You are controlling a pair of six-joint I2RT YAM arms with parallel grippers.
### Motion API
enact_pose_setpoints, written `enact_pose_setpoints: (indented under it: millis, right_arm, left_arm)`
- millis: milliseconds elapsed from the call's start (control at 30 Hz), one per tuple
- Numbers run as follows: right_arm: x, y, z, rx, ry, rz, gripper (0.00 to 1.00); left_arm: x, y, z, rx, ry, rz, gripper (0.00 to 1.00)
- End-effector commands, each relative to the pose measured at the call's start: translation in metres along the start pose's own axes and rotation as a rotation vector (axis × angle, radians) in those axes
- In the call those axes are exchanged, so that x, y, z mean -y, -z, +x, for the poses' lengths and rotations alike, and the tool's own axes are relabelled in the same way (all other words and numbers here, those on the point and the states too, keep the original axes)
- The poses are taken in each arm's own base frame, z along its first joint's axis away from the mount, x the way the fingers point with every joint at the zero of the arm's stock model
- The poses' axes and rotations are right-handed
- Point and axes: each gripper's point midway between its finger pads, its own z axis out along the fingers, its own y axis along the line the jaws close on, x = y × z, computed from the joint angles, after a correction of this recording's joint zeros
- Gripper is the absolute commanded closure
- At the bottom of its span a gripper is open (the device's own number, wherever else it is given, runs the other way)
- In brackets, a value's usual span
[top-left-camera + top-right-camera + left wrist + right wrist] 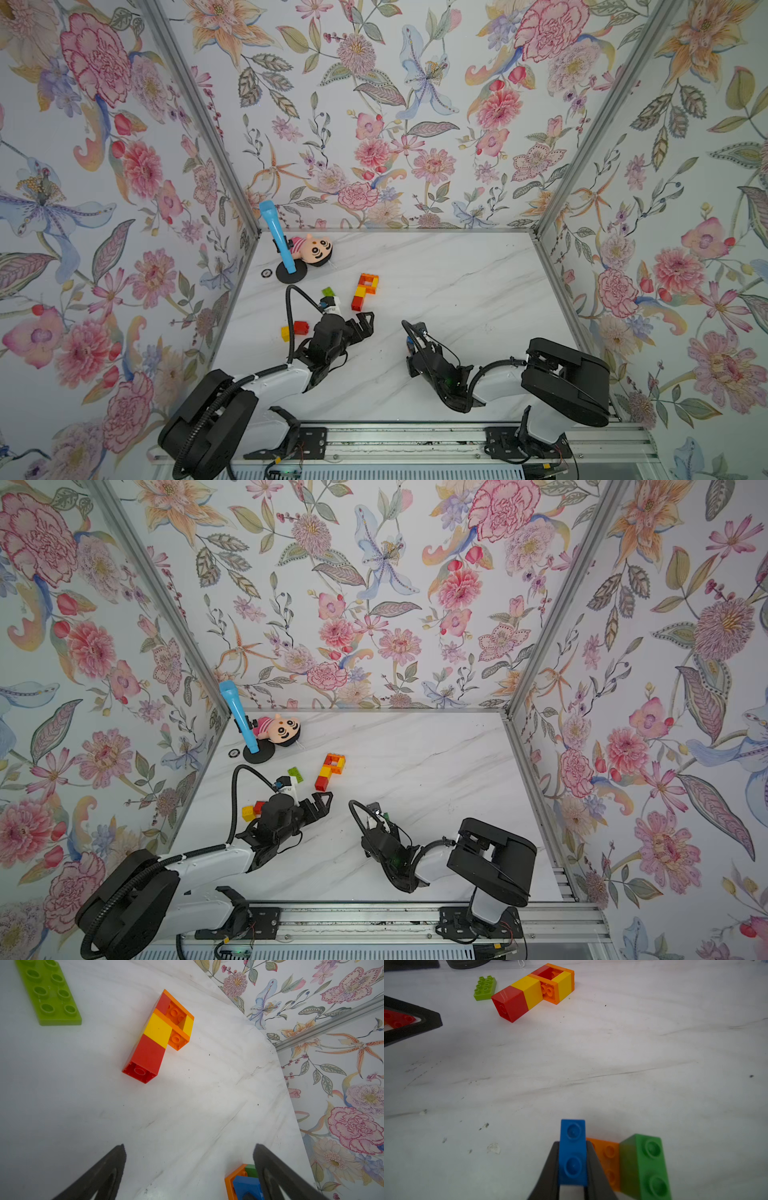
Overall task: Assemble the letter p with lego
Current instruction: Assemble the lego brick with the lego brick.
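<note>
Right tool (572,1144) clamped on a blue brick (572,1159), with an orange brick (609,1153) and a green brick (643,1163) just beside. Left tool (189,1147) gapes wide, empty, over the desk (187,1095). At its twelve o'clock the lego P (365,291) lies flat, a lime plate (328,291) at the P's nine o'clock.

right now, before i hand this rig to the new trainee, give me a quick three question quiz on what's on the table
1. True or false: the left gripper holds a brick.
2. Which colour brick is the right gripper shut on? A red, B blue, C yellow.
3. Fill the gap: on the table, the brick letter lies near a flat ____ plate.

Key:
1. False: it is open and empty.
2. B, the blue brick.
3. green
</note>
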Motion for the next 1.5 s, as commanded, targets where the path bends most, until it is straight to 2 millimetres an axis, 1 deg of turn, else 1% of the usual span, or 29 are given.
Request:
enact_pose_setpoints:
  millis: [0,200,400,533,633,800,1100,1167,1267,1367,1433,1467]
  right_arm:
    - [0.012,0.002,0.016,-0.072,0.033,0.065,1.0]
    - [0.013,0.001,0.015,-0.114,0.012,0.108,1.0]
    - [0.018,0.002,0.02,-0.14,-0.006,0.149,1.0]
    - [0.013,-0.001,0.021,-0.176,-0.034,0.166,1.0]
    - [0.011,-0.003,0.027,-0.21,-0.078,0.198,1.0]
    - [0.018,0.001,0.029,-0.218,-0.073,0.297,1.0]
    - [0.018,-0.005,0.037,-0.249,-0.052,0.333,1.0]
    - [0.013,-0.009,0.035,-0.234,-0.043,0.289,1.0]
    - [-0.004,-0.023,0.028,-0.2,-0.035,0.098,1.0]
    - [-0.006,-0.03,0.016,-0.158,-0.027,0.003,1.0]
    - [-0.004,-0.03,0.004,-0.128,0.021,-0.006,1.0]
    - [-0.007,-0.029,-0.002,-0.115,0.048,-0.029,1.0]
  left_arm:
    - [0.001,0.002,-0.007,0.026,-0.006,0.012,0.01]
    - [-0.001,0.003,-0.008,0.031,-0.002,0.017,0.01]
    - [-0.005,0.004,-0.007,0.033,-0.003,0.012,0.01]
    - [-0.004,0.005,-0.009,0.037,-0.006,0.016,0.01]
    - [-0.005,0.006,-0.01,0.04,-0.007,0.012,0.01]
    - [-0.001,0.003,-0.011,0.033,-0.014,0.022,0.01]
    - [0.001,0.003,-0.013,0.039,-0.014,0.023,0.01]
    - [0.001,0.003,-0.013,0.037,-0.016,0.021,0.01]
    - [0.001,0.004,-0.015,0.038,-0.023,0.014,0.01]
    - [-0.001,0.006,-0.016,0.044,-0.03,0.001,0.01]
    - [-0.002,0.007,-0.017,0.047,-0.035,-0.007,0.01]
    - [-0.002,0.007,-0.017,0.047,-0.037,-0.008,0.01]
